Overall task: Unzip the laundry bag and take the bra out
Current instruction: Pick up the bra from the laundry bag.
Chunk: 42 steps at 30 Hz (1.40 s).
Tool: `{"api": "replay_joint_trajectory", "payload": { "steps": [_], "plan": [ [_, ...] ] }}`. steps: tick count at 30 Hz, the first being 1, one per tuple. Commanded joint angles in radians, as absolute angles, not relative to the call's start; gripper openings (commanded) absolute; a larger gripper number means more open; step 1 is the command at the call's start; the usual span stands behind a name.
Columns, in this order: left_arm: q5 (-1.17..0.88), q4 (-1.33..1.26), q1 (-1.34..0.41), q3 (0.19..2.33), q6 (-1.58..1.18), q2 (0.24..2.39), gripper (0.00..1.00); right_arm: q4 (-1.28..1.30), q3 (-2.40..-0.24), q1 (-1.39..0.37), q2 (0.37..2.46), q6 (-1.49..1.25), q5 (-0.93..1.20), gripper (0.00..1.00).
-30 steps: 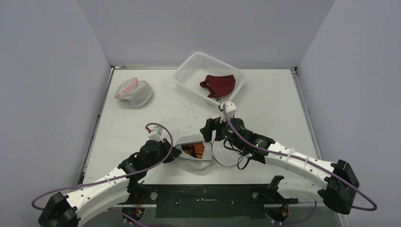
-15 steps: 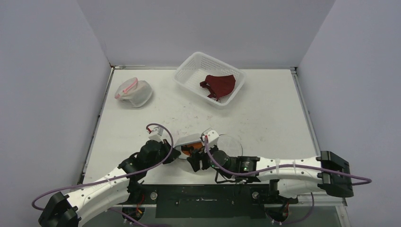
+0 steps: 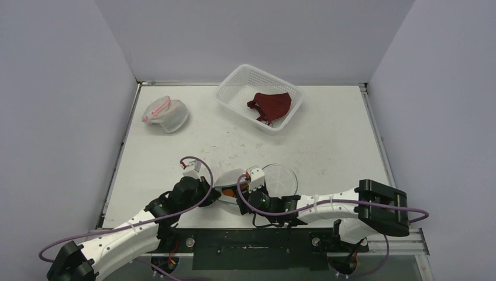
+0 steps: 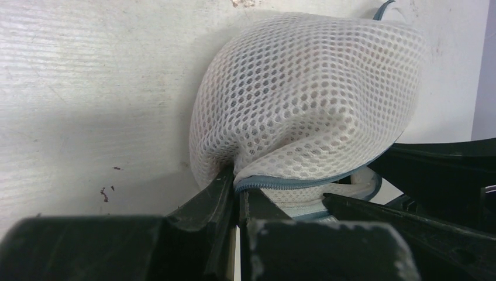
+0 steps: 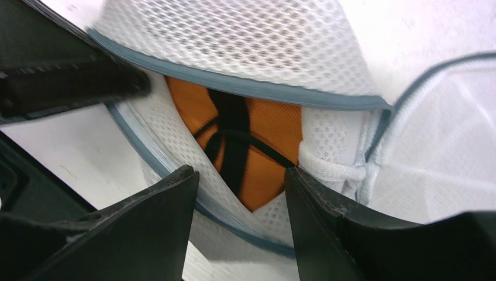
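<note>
The left arm reaches from the lower left of the top view toward the bottom centre. Its left gripper is pinched tight on the rim of the mesh bag. The right arm lies low from the lower right, pointing left. The right gripper holds its 2 fingers apart.

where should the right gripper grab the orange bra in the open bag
Grip the orange fold of the bra where the black strap crosses it, coming in through the unzipped mouth of the mesh bag, which the left gripper pinches open. The right gripper faces it, jaws either side.
</note>
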<state>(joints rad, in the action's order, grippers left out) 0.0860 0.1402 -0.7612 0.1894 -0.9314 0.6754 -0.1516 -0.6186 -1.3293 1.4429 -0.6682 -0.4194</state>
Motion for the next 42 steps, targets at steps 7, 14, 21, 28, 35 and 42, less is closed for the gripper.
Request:
{"api": "replay_joint_trajectory", "payload": {
  "steps": [7, 14, 21, 28, 35, 42],
  "plan": [
    [0.148, 0.173, -0.764, 0.203, -0.921, 0.701, 0.0, -0.192, -0.479, -1.357, 1.314, -0.751, -0.407, 0.6],
    [0.125, 0.134, -0.765, 0.228, -0.898, 0.738, 0.0, -0.249, -0.489, -1.358, 1.144, -0.768, -0.519, 0.74],
    [0.112, 0.115, -0.767, 0.266, -0.879, 0.784, 0.0, -0.268, -0.607, -1.349, 1.248, -0.73, -0.484, 0.71],
    [0.098, 0.097, -0.771, 0.277, -0.876, 0.813, 0.0, -0.249, -0.632, -1.279, 1.372, -0.805, -0.435, 0.63],
    [0.099, 0.093, -0.772, 0.265, -0.876, 0.805, 0.0, -0.176, -0.601, -1.268, 1.38, -0.887, -0.485, 0.7],
    [0.081, 0.06, -0.772, 0.258, -0.879, 0.839, 0.0, -0.169, -0.599, -1.256, 1.425, -0.927, -0.463, 0.74]
  ]
}}
